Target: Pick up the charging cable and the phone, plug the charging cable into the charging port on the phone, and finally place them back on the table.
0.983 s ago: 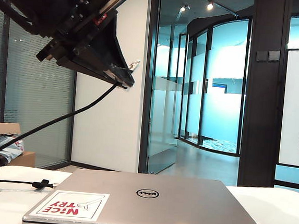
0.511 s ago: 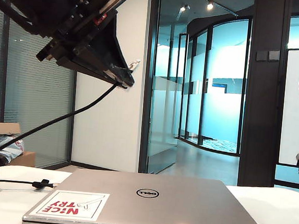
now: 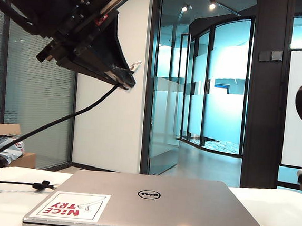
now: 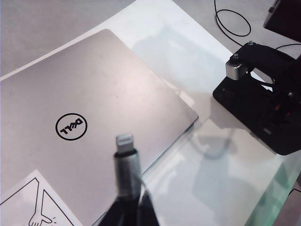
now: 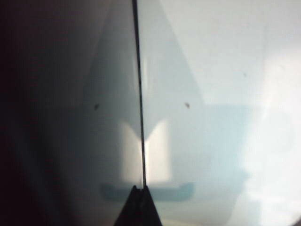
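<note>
Exterior view shows the left hand (image 3: pixel 123 79) high in the upper left of the frame, its fingers pinching the charging cable (image 3: pixel 60 122), whose black cord droops to the lower left edge and onto the white counter (image 3: pixel 289 220), beside the closed silver laptop (image 3: pixel 185 206) at the bottom centre. Left wrist view shows the plug (image 4: pixel 125 141) sticking out over the laptop lid. Right wrist view shows the right hand (image 5: pixel 139 205) pressed together at the bottom centre, gripping a thin dark edge that may be the phone (image 5: pixel 56 117).
</note>
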Robot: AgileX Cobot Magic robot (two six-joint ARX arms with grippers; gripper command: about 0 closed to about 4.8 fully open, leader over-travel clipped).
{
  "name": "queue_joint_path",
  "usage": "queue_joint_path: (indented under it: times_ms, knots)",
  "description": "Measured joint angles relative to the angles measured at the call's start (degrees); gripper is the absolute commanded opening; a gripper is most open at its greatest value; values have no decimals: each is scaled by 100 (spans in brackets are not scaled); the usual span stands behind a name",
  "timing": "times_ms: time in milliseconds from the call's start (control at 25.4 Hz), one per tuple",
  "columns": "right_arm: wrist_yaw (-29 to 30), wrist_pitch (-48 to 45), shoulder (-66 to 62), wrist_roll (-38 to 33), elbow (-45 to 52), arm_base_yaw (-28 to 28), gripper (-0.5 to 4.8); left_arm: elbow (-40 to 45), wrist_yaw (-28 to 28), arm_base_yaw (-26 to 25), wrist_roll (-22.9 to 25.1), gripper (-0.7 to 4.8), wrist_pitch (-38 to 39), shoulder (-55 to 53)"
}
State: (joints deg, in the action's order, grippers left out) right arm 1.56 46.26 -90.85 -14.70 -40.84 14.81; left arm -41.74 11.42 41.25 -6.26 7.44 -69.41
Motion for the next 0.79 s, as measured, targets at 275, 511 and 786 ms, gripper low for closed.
queue_joint_path:
  times_ms: [275,511,786]
  knots:
    - [1259,409,590,304,-1167,0,-7,0,-2,605,-175,-7,227,-2]
    - [3261,-1375,839,-522,-1189,-2,-6,0,-2,960,-1314,-7,243,-94]
    - [4498,-3276,839,-2090,-1143,4,-5,0,0,1078,-2334,-7,245,-306]
